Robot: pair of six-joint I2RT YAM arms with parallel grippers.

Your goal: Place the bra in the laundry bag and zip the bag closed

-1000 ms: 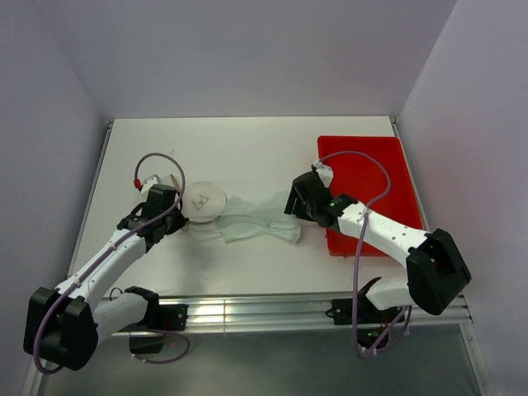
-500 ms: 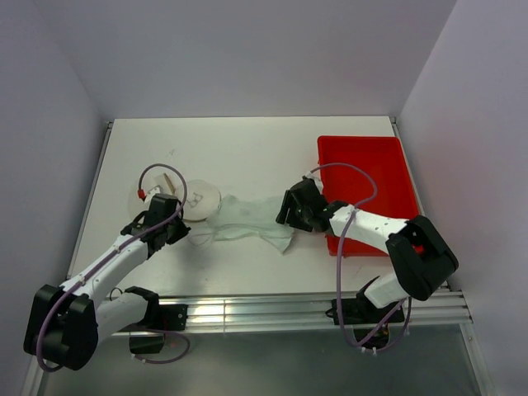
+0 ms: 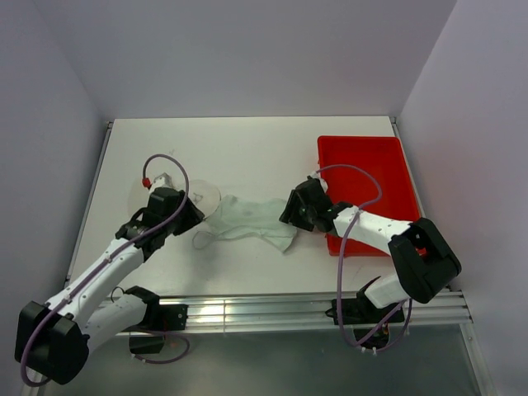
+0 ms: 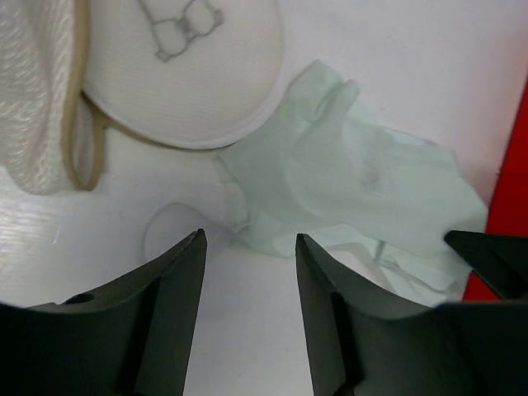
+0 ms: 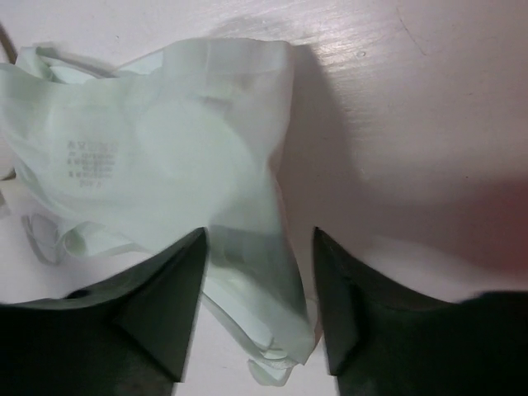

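The bra [image 3: 252,216] is a pale, crumpled garment lying flat on the table mid-scene, with a thin strap loop trailing at its left. The laundry bag [image 3: 208,195], a cream mesh pouch, lies just left of it, partly under my left arm. Its round face with the dark bra outline [image 4: 186,82] shows in the left wrist view. My left gripper [image 4: 250,241] is open over bare table, just short of the bra [image 4: 346,181]. My right gripper [image 5: 257,235] stands open, straddling the right end of the bra [image 5: 165,165], with fabric between its fingers.
A red tray [image 3: 363,177] sits at the right, close behind my right arm. Walls enclose the table at the back and on both sides. A metal rail [image 3: 247,309] runs along the near edge.
My left gripper was shut at the bag and has opened, shifting right toward the bra. My right gripper came down over the bra's right end, jaws narrowing. The bra bunched slightly leftward.
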